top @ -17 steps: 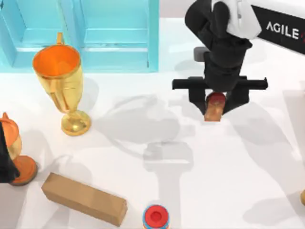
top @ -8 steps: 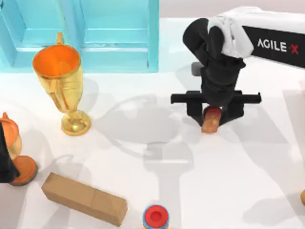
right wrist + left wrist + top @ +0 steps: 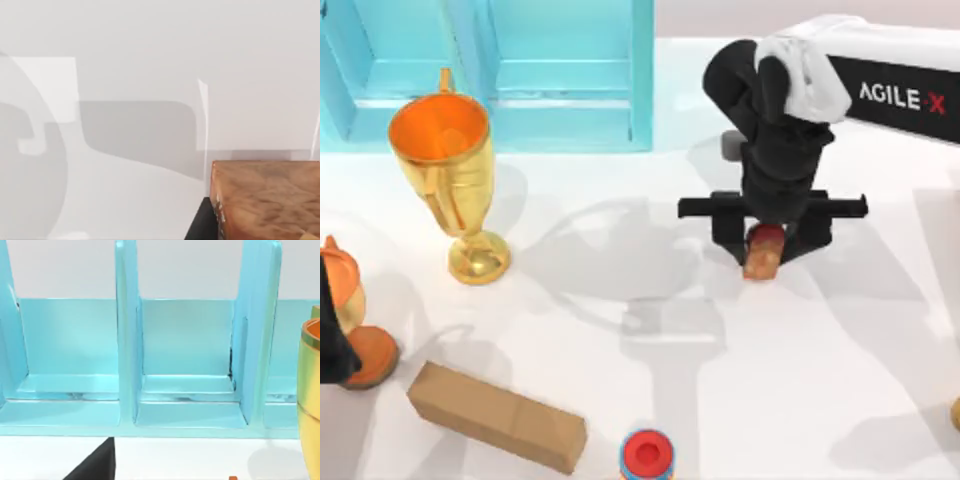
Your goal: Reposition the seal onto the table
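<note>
White surface [image 3: 650, 400] spreads below the blue cabinet [image 3: 560, 70]; toward two o'clock, the right tool [image 3: 765, 252] pinches the seal [image 3: 763, 250] — low, seemingly at the placing step. Next move, I judge: spread the fingers, then lift straight off. Left tool — parked at nine o'clock.

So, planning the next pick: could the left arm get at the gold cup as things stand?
Probably yes. The gold cup stands at the table's left, near the left arm at that edge, only a smaller cup between; the right gripper holds the seal far off.
</note>
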You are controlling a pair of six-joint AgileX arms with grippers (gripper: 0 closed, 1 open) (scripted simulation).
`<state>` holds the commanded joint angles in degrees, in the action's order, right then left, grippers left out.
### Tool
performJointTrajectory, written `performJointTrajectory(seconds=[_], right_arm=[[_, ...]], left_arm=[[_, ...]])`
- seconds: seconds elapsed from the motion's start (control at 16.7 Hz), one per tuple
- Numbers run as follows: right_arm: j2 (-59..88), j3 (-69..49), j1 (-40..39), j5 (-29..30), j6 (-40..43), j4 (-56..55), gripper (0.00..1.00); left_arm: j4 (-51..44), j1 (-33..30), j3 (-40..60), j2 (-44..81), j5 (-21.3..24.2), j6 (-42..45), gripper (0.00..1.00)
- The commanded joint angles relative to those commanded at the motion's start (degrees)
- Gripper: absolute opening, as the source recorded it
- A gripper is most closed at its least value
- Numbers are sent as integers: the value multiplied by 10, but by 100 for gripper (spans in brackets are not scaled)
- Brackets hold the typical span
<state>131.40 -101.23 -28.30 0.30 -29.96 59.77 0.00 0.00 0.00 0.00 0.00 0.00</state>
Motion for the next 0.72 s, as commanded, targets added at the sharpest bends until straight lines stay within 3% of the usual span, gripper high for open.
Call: performJointTrajectory(seconds=[0.48, 0.72], right_arm=[[0, 0, 0, 0, 0, 0, 98], [0, 0, 0, 0, 0, 0, 100]], left_arm=[[0, 0, 0, 0, 0, 0, 100], [0, 0, 0, 0, 0, 0, 100]])
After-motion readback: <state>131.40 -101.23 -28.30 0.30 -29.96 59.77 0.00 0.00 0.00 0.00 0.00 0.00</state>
